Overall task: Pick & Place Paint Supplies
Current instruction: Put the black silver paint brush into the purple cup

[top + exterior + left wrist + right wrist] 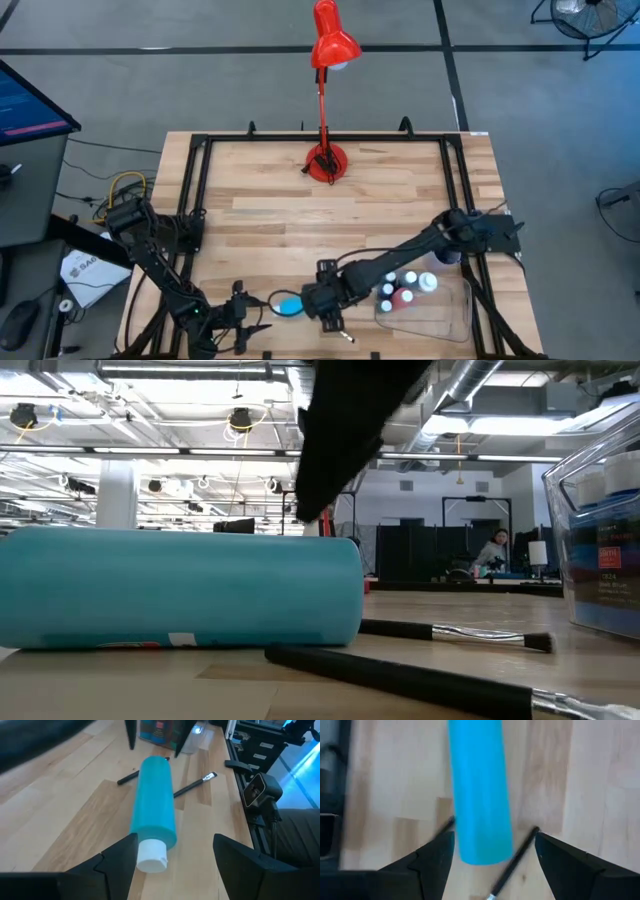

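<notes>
The smooth teal plastic paint bottle with a white cap [151,825] lies between the open left gripper [172,857] and open right gripper [492,852]. Light, rigid, likely slippery and apt to roll; grasp across its mid-body.

— What do the arms look like?
— Both are dark, jointed links; the left arm [160,265] and right arm [420,248] carry black cables.
— And the fingers [117,865]?
— Matte black, broad, angular, tapering like wedges.
</notes>
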